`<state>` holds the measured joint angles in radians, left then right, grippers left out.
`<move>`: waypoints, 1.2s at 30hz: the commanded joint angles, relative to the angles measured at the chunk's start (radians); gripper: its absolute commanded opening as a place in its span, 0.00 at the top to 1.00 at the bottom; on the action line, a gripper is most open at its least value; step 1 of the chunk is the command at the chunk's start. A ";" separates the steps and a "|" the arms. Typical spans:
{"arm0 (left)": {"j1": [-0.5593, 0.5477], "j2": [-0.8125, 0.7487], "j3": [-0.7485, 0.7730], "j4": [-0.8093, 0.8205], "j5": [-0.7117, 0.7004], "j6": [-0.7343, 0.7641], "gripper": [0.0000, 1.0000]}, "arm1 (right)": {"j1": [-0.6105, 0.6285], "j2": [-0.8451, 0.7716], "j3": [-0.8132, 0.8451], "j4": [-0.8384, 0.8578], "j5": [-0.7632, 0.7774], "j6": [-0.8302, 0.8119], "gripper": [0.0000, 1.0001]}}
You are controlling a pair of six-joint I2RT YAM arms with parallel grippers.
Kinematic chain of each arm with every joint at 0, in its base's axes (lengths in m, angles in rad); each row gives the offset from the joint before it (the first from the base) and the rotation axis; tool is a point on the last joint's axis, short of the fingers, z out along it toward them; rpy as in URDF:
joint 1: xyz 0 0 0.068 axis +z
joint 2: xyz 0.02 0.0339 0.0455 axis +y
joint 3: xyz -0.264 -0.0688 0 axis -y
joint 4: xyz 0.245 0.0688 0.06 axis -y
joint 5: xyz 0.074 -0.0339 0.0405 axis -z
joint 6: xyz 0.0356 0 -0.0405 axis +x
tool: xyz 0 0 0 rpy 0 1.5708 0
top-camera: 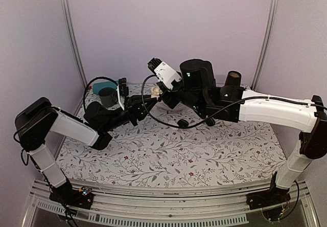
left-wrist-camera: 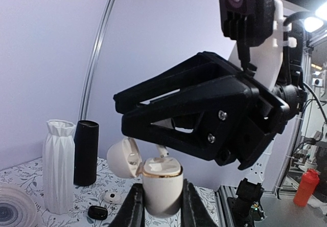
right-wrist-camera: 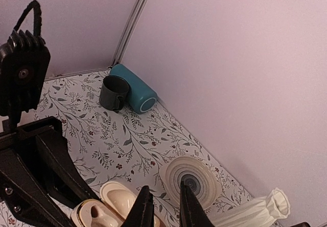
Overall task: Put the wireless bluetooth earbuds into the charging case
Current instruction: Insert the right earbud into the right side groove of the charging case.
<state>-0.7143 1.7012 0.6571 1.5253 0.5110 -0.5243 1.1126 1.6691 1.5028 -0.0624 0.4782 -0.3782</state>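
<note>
My left gripper point(left-wrist-camera: 162, 199) is shut on the white charging case point(left-wrist-camera: 162, 183) and holds it upright in the air, its lid point(left-wrist-camera: 124, 158) flipped open to the left. My right gripper point(left-wrist-camera: 153, 144) hangs right above the case's open top. A white earbud stem point(left-wrist-camera: 164, 151) pokes out under its black fingers, just over the wells. In the right wrist view the case point(right-wrist-camera: 94, 214) and lid point(right-wrist-camera: 118, 195) lie lower left of my right gripper point(right-wrist-camera: 166, 209). In the top view both grippers meet at the case point(top-camera: 155, 90). A second earbud does not show clearly.
On the table stand a white ribbed vase point(left-wrist-camera: 59, 165) and a black cylinder point(left-wrist-camera: 85, 153). A black pod point(left-wrist-camera: 97, 212) and a white oval pod point(left-wrist-camera: 111, 197) lie near them. A swirl plate point(right-wrist-camera: 191, 176), a teal mug on its side point(right-wrist-camera: 134, 88) and a dark mug point(right-wrist-camera: 113, 92) sit by the back wall.
</note>
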 commanded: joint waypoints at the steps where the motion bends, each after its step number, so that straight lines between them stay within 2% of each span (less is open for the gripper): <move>1: -0.023 0.003 0.035 0.295 0.015 -0.003 1.00 | 0.009 -0.012 0.032 -0.023 -0.017 0.021 0.91; 13: -0.023 -0.035 0.031 0.297 -0.004 -0.004 1.00 | 0.012 -0.028 -0.019 -0.014 0.002 -0.013 0.91; 36: -0.025 -0.058 0.068 0.297 -0.041 -0.122 1.00 | 0.036 -0.034 -0.078 0.046 0.023 -0.088 0.89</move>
<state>-0.7280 1.6871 0.6811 1.5238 0.5106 -0.6167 1.1316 1.6402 1.4582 0.0135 0.4988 -0.4488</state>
